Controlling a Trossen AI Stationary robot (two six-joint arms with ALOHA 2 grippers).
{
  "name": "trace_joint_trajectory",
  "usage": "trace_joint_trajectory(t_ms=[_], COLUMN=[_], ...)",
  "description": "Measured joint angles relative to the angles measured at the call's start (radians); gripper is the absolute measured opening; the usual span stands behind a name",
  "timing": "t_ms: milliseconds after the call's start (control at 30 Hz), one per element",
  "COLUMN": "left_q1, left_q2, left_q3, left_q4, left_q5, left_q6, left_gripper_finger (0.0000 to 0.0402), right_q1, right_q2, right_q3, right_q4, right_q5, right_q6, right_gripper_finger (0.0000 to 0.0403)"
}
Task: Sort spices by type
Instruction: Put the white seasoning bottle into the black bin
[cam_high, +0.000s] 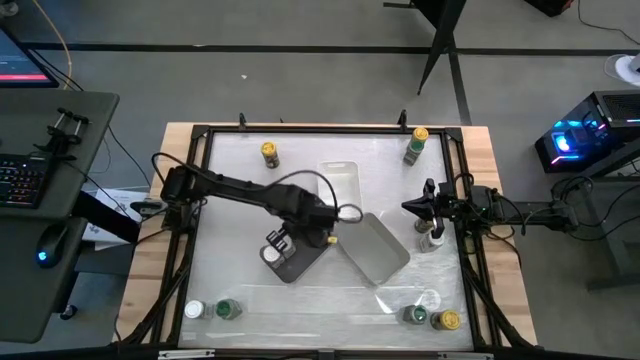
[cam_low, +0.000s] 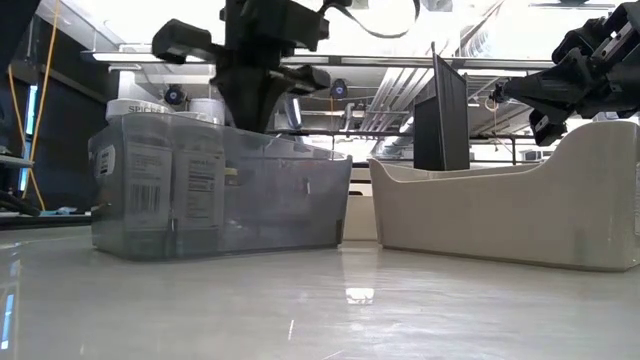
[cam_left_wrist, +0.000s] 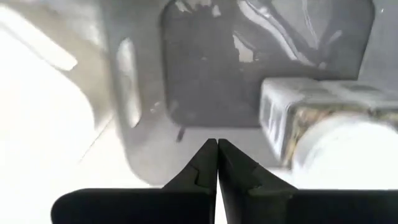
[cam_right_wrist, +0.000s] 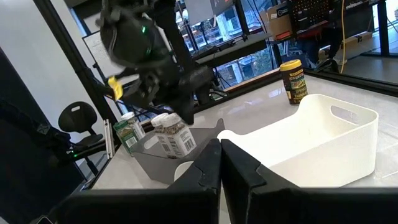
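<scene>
White-lid jars (cam_high: 273, 255) in dark tray (cam_high: 296, 258), bench centre-left; left gripper (cam_left_wrist: 217, 163) above them, jaws closed, empty. Labels readable only in low view. White tray (cam_high: 343, 185) and grey tray (cam_high: 375, 247) beside. Right gripper (cam_right_wrist: 219, 163) at right edge above a jar (cam_high: 428, 239), jaws closed, empty. Yellow-, green-lid jars at bench corners; middle crowded.

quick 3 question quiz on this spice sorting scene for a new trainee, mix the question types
1. True or false: the left gripper is shut.
2. Over which tray is the left gripper? A) white tray B) dark grey tray C) light grey tray
3. Fill in: the jar at the table's far right corner has a ____ lid.

Key: 1 true. 2 B. 3 yellow.
</scene>
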Motion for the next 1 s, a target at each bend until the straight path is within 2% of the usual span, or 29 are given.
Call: trace_joint_trajectory(t_ms=[233,433,500,633,700,800,933,1000], left_q1=[0.108,0.236,0.27,0.313,0.32,0.324,0.324,0.324], left_q2=[-0.042,-0.243,-0.327,-0.503,-0.588,-0.694,-0.807,-0.854], left_q3=[0.115,0.107,0.083,-0.014,-0.083,-0.206,-0.39,-0.48], left_q4=[-0.076,-0.007,0.061,0.263,0.368,0.54,0.746,0.84], left_q5=[0.019,0.222,0.256,0.27,0.27,0.271,0.27,0.267], left_q6=[-0.1,-0.293,-0.358,-0.464,-0.518,-0.584,-0.673,-0.728], left_gripper_finger=[0.0,0.0,0.0,0.0,0.0,0.0,0.0,0.0], right_q1=[0.0,0.0,0.0,0.0,0.0,0.0,0.0,0.0], right_q2=[0.0,0.0,-0.001,-0.001,-0.001,0.0,0.005,0.004], right_q3=[0.0,0.0,0.0,0.0,0.0,0.0,0.0,0.0], right_q4=[0.0,0.0,0.0,0.004,0.026,0.134,0.309,0.354], right_q5=[0.0,0.0,0.0,0.028,0.03,0.058,0.175,0.266], right_q6=[0.0,0.0,-0.001,-0.061,-0.034,0.19,0.43,0.498], right_gripper_finger=[0.0001,0.0001,0.0001,0.0001,0.0001,0.0001,0.0001,0.0001])
